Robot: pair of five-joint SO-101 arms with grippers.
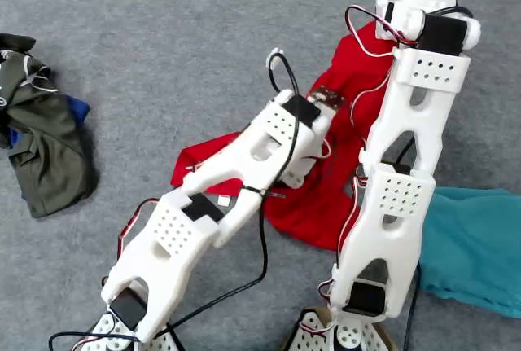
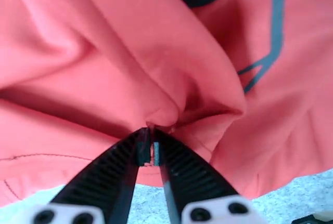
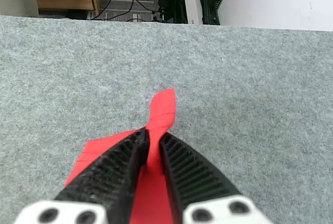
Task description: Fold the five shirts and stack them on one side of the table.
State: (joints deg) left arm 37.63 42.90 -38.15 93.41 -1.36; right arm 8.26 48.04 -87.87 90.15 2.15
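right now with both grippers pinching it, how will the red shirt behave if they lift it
Probably floppy: the red shirt bunches into soft folds at the left gripper. Likely light, since the thin corner pinched in the right gripper stands curled on its own. It would likely sag between the two pinches rather than hold its shape.

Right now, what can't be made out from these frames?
- High view: red shirt middle, under left arm and right arm; outline unclear.
- High view: teal shirt, cut off by the right edge.
- High view: dark pile at the left edge, bunched; shirt count cannot be told.
- Left wrist view: dark print on the red shirt, cut by the top edge and folds.
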